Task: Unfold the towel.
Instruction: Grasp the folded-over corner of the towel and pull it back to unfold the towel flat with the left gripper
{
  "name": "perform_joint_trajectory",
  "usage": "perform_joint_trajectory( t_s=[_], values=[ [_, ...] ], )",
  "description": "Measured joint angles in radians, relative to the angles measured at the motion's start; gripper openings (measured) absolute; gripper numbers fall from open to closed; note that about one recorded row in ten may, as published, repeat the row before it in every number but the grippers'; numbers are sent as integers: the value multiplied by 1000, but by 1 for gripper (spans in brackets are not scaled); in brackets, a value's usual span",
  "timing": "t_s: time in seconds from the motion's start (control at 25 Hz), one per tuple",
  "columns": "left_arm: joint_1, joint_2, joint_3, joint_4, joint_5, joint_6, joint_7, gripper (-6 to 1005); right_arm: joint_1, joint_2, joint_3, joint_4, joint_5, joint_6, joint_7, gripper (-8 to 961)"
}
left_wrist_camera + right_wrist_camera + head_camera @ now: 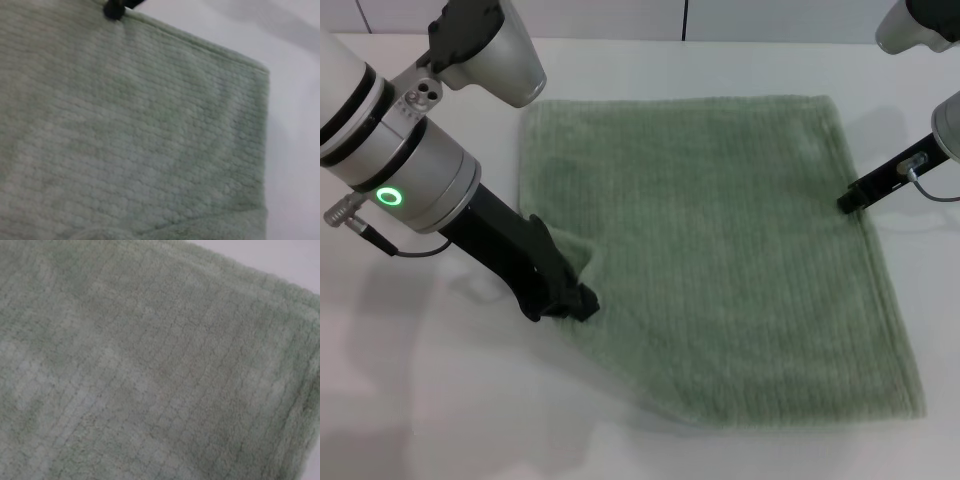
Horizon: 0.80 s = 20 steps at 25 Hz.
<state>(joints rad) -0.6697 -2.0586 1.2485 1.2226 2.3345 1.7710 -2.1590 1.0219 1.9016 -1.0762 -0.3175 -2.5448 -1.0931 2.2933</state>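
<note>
Head view: the towel (720, 260), a pale sage-green terry cloth with fine ribbed stripes and a hemmed border, lies spread nearly flat and roughly square on the white tabletop (420, 400), filling the middle and right of the work area. Its left edge is drawn inward and puckered into a small raised fold where the left gripper (570, 297), black and angled downward, meets the cloth; the gripper appears clenched on that edge, though its fingertips are partly hidden by the fold. The right gripper (848, 201), also black, has its tip at the towel's right edge near the far corner; it is closed. Left wrist view: the pile shows as rows of small rounded tufts, with a hemmed corner of the towel (150, 135) against bare tabletop. Right wrist view: the same tufted grid of the towel (150, 370), with a soft rolled edge.
</note>
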Motion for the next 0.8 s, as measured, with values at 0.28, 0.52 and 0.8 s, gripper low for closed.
perform_joint_trajectory(
  t_s=[0.28, 0.52, 0.8],
  values=[
    [-5, 0, -1, 1, 8, 77, -18, 33, -2, -1, -2, 0, 0, 1, 0, -1],
    [-7, 0, 3, 0, 36, 84, -30, 33, -2, -2, -2, 0, 0, 1, 0, -1],
    [-11, -4, 36, -6, 69, 100, -45, 33, 2, -3, -2, 0, -2, 1, 0, -1]
  ],
)
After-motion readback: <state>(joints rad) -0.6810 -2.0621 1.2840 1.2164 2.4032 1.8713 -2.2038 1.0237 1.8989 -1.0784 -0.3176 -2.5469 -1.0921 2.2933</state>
